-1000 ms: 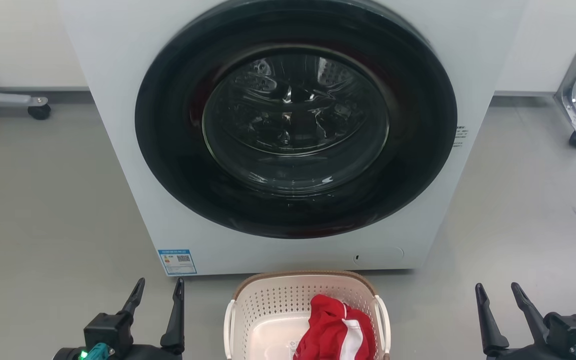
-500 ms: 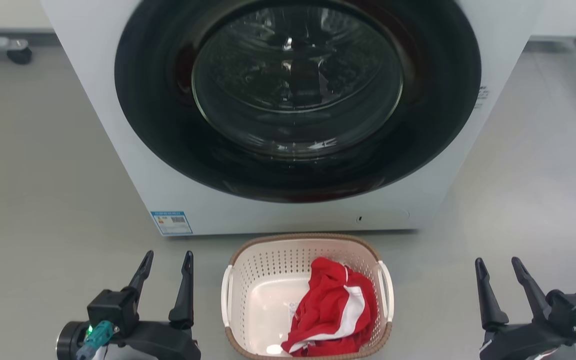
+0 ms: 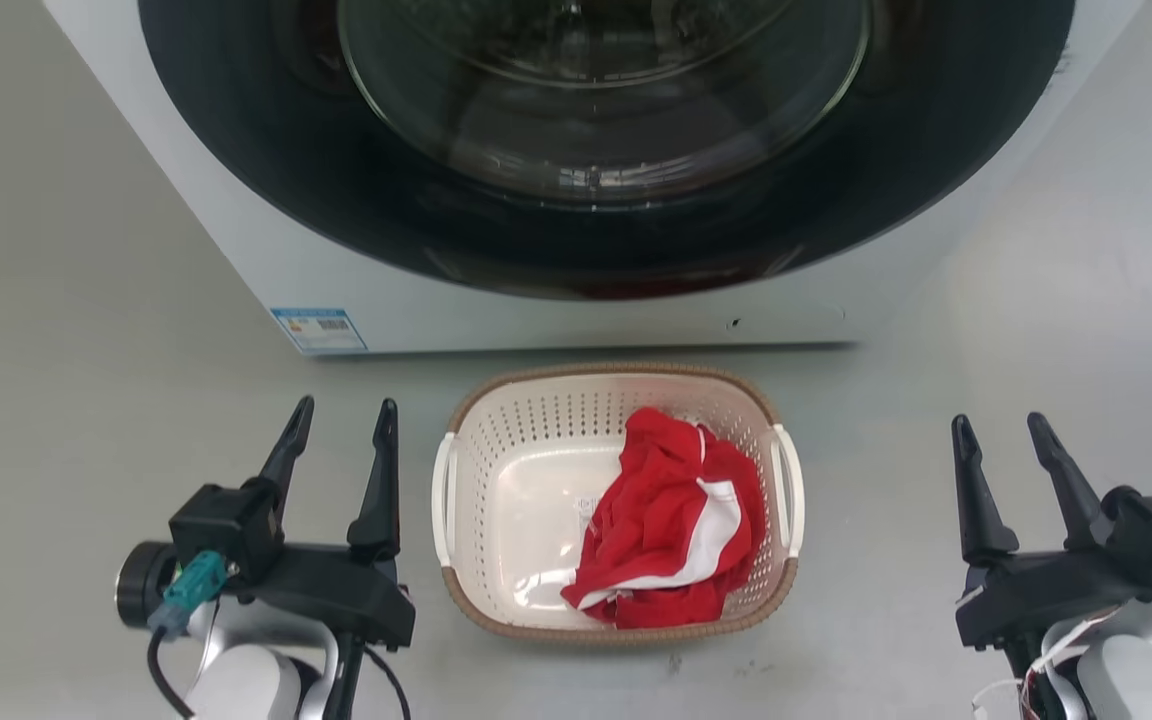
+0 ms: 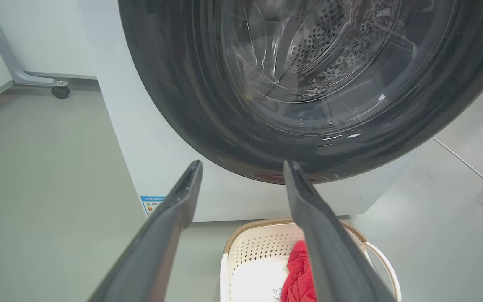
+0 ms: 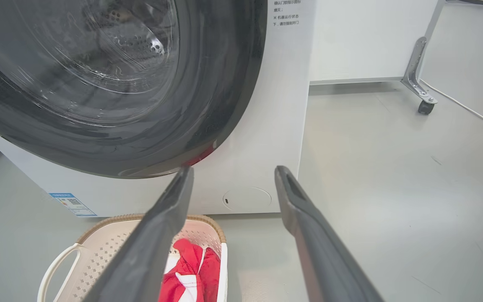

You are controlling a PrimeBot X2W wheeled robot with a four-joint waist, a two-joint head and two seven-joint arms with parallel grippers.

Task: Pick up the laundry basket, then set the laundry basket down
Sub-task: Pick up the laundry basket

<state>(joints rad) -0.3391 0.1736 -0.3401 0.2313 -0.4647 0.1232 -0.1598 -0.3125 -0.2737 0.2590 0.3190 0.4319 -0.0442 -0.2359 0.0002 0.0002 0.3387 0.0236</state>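
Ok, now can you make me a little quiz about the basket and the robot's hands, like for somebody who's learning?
1. True or false: the left gripper is shut on the laundry basket.
2. What lies in the laundry basket? A. a blue towel B. a red and white garment C. nothing
3. Fill in: the laundry basket stands on the floor, between the left gripper and the right gripper, just in front of the ____.

Key: 1 false: both grippers are open and apart from the basket. 2 B. 3 washer.
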